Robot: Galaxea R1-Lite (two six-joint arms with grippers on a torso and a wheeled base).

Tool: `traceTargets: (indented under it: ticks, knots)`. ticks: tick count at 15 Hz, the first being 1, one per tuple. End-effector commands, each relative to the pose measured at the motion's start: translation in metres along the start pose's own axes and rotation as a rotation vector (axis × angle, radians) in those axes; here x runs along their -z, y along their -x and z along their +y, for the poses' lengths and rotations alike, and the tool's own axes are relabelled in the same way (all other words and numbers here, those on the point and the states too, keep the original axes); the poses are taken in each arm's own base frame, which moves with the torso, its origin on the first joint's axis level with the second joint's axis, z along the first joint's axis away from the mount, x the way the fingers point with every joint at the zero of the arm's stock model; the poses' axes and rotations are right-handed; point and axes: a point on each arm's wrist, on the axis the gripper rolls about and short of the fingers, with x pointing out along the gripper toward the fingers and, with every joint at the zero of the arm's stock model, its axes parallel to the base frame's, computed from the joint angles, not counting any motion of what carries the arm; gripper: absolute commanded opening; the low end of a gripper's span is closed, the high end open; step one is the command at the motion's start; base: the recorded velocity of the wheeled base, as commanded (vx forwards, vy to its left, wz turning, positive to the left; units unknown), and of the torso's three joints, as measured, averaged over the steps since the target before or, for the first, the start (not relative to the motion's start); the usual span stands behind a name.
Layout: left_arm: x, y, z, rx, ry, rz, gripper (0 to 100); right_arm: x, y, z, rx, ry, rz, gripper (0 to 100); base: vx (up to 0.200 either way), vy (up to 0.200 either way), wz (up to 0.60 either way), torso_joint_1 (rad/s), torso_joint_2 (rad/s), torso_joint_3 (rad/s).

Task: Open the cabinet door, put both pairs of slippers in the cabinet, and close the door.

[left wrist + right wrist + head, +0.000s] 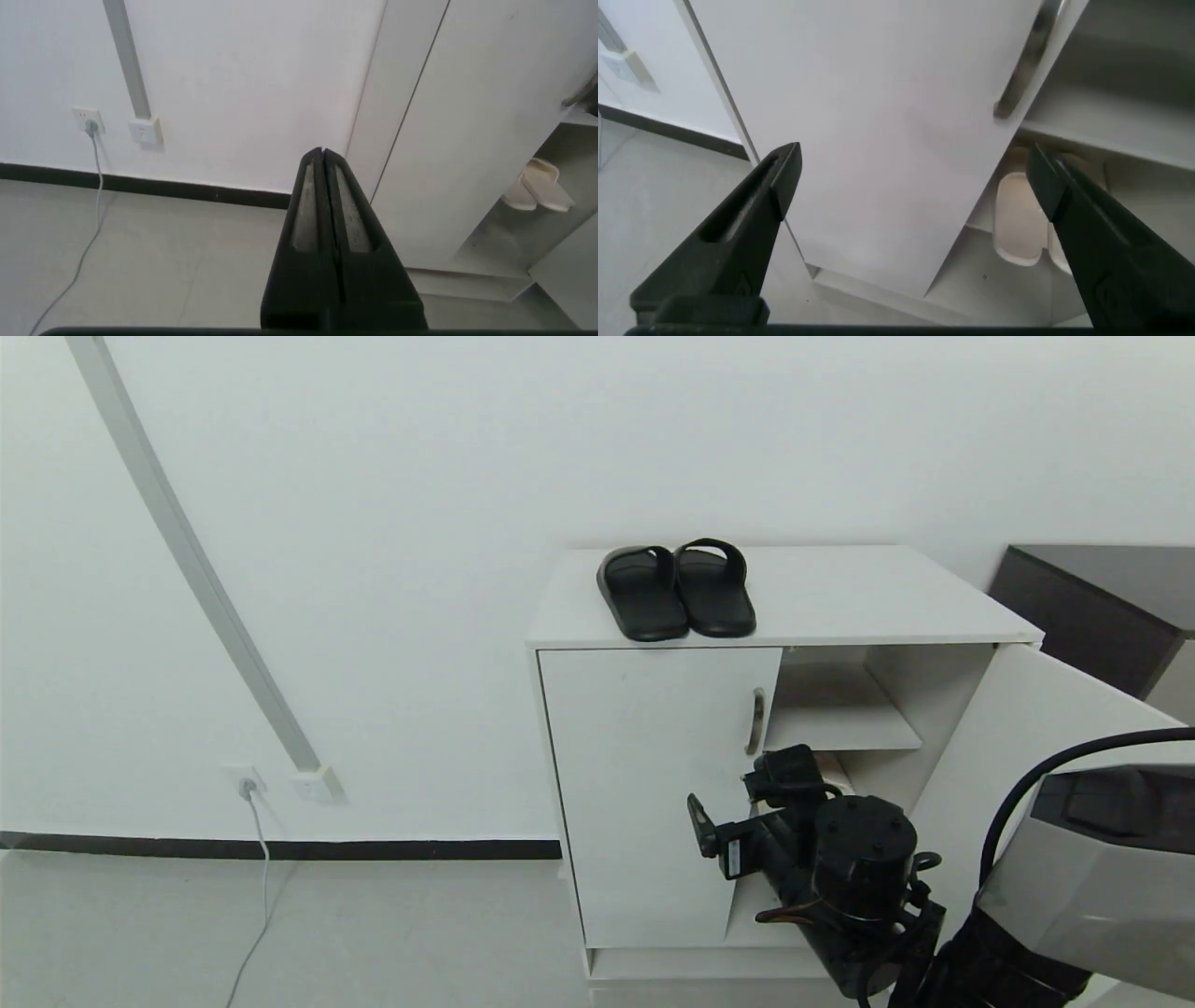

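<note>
A pair of black slippers (676, 588) lies side by side on top of the white cabinet (840, 593). The cabinet's right door (1018, 737) stands swung open; the left door (653, 784) with its metal handle (755, 721) is closed. A pair of white slippers (1018, 219) (540, 185) sits on the bottom shelf inside. My right gripper (747, 803) (913, 159) is open and empty, low in front of the closed door's handle edge. My left gripper (322, 187) is shut on nothing, over the floor off the cabinet's left side.
A wall socket with a white cable (247, 784) is at lower left, beside a slanted grey conduit (187, 551). A dark piece of furniture (1102, 607) stands right of the cabinet. Open floor lies left of the cabinet.
</note>
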Motion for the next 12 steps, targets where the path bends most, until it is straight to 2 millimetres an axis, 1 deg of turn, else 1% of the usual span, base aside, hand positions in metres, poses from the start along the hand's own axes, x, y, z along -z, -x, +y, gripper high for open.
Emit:
traceTargets:
  ticks: [1, 5, 12]
  knots:
    - [0.0, 0.0, 0.0, 0.0, 0.001, -0.001, 0, 0.0004, -0.0001, 0.0001, 0.0, 0.0, -0.002, 100, 0.0, 0.0, 0.0, 0.193, -0.5, -0.31]
    - [0.0, 0.0, 0.0, 0.0, 0.001, -0.001, 0, 0.0007, 0.0001, 0.0, 0.0, 0.002, -0.001, 100, 0.0, 0.0, 0.0, 0.215, -0.53, -0.318]
    - [0.0, 0.0, 0.0, 0.0, 0.001, -0.001, 0, -0.0005, 0.0006, -0.0003, 0.001, -0.001, -0.006, 100, 0.0, 0.0, 0.0, 0.253, -0.58, -0.33]
